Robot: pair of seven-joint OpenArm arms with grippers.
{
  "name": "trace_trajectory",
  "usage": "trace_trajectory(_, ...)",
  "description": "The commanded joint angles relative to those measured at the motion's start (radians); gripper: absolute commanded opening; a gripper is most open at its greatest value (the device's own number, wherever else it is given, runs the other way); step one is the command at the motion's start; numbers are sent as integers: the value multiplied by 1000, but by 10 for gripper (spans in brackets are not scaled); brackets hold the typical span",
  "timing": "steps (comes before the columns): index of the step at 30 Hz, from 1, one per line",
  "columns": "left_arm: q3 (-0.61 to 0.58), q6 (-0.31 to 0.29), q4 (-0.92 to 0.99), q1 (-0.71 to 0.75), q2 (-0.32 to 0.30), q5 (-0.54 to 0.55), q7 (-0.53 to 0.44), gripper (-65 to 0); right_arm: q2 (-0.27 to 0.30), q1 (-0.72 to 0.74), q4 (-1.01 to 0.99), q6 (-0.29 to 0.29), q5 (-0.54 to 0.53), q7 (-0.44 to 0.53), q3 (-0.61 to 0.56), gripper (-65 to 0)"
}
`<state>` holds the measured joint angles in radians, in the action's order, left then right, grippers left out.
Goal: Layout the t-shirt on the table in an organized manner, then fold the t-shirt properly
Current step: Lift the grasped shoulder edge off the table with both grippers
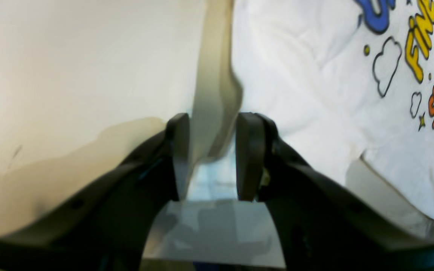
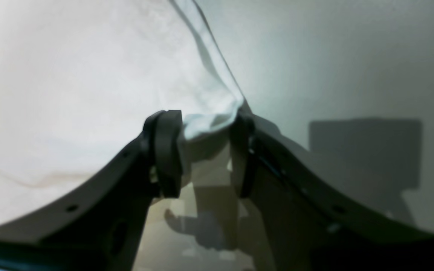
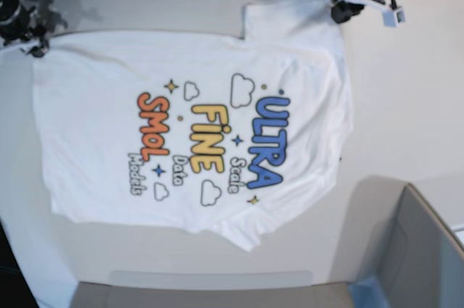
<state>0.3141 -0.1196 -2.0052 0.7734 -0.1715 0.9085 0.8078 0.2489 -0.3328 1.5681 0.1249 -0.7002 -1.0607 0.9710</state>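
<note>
The t-shirt (image 3: 94, 105) lies spread flat on the white table (image 3: 406, 105), print up, with its hem toward the left of the base view. My left gripper (image 3: 346, 5) sits at the far right sleeve. In the left wrist view the left gripper (image 1: 213, 150) is open, with the t-shirt (image 1: 307, 75) just right of its fingers and bare table (image 1: 70, 56) to the left. My right gripper (image 3: 35, 46) is at the far left hem corner. The right gripper (image 2: 205, 154) stands open, with a bunched corner of the t-shirt (image 2: 89, 75) lying between its fingers.
A grey box (image 3: 420, 250) stands at the near right corner of the table. Bare table (image 2: 333, 56) lies right of the right gripper, with a square shadow on it. A strip of tabletop runs along the near edge below the shirt.
</note>
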Motion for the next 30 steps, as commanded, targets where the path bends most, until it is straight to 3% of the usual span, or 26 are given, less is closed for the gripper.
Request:
trace_trajectory(1,-2,-9,-16,19,-4,8,-15,-431,14,-7,4,-4,26,-17,4,-434)
trace_trajectory(4,-13,-21,-19,27,-9,10,-17,-431,14,-5,4,-4,26,-17,4,-434)
trace_trajectory(8,-54,-156,-15,22,-6,7,-14,-431,14,-5,4,-4,26,-17,4,-434)
trace_trajectory(21,-66,-156,87,-1,-9,2,-17,-439,16,-9,4,-4,26,-17,4,-434)
trace_trajectory(30,59,-160,36,8,-6,5,-15,-479,16,-10,5,-4,24,-17,4,-434)
